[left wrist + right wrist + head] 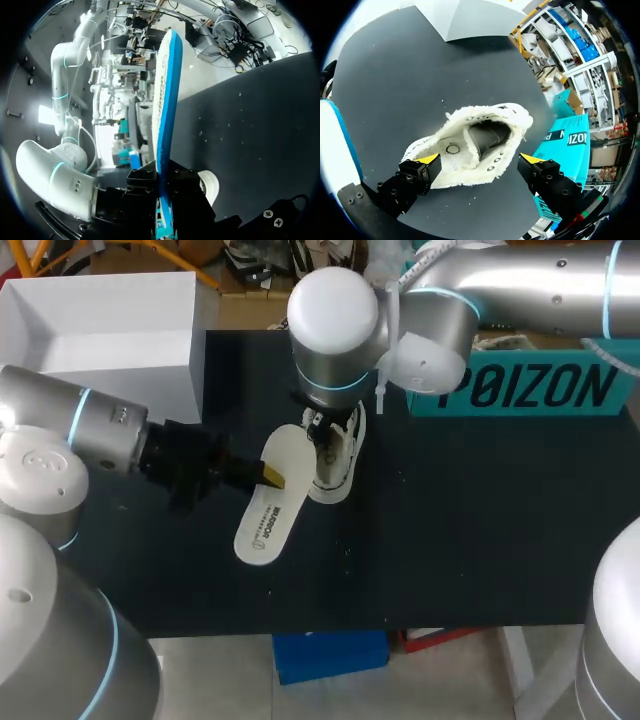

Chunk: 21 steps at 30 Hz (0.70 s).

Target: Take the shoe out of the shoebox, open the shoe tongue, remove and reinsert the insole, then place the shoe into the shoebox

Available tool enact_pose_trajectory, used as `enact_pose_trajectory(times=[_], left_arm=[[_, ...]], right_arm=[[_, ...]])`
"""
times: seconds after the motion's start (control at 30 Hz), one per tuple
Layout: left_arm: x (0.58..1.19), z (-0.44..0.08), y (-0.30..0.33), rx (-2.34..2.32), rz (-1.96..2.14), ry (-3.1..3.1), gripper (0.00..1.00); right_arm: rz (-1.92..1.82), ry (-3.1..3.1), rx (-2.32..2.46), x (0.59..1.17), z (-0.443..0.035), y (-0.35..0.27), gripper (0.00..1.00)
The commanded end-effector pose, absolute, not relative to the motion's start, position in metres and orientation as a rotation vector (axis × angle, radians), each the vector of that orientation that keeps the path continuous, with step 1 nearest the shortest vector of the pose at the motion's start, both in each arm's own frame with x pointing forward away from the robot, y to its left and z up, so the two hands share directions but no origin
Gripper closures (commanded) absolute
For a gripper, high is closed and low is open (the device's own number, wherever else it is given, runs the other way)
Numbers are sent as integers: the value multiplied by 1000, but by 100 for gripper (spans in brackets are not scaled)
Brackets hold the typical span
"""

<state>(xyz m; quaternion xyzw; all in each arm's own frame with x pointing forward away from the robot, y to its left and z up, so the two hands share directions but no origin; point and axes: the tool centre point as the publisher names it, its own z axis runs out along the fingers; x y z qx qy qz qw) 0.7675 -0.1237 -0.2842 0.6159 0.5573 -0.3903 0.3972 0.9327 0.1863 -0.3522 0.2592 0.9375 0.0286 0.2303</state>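
Insole [265, 522] out of the shoe [340, 465], pinched in my left gripper [270, 477].
My left fingers clamp the insole's edge, holding it just beside the white shoe on the black table [480, 520]. My right gripper [481, 159] hangs spread wide above the shoe's opening. The white shoebox [120, 380] sits far left.

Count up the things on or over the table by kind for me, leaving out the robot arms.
shoe: 1
insole: 1
boxes: 2, the white box and the teal box
Total: 4
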Motion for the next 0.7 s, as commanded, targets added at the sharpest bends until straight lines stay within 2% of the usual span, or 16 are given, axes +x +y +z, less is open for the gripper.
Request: enact_pose_trajectory(times=[0.03,0.13,0.2,0.43,0.53,0.6,0.63,0.7], left_arm=[[770,-285,-127,1564,-980,1419,100],[772,-285,-129,1571,-976,1423,100],[772,-284,-130,1574,-974,1425,100],[773,-283,-130,1581,-959,1437,100],[774,-283,-129,1583,-948,1444,100],[775,-282,-129,1583,-942,1445,100],[775,-281,-129,1583,-936,1445,100],[775,-281,-129,1584,-927,1445,100]], right_arm=[[38,2526,710,931,-367,201,0],[40,2511,725,933,-373,200,0],[39,2508,727,934,-375,200,9],[25,2496,738,943,-384,195,17],[16,2489,748,944,-385,192,35],[-4,2484,747,946,-384,190,42],[-3,2482,749,946,-383,189,50],[-17,2477,744,948,-382,188,52]])
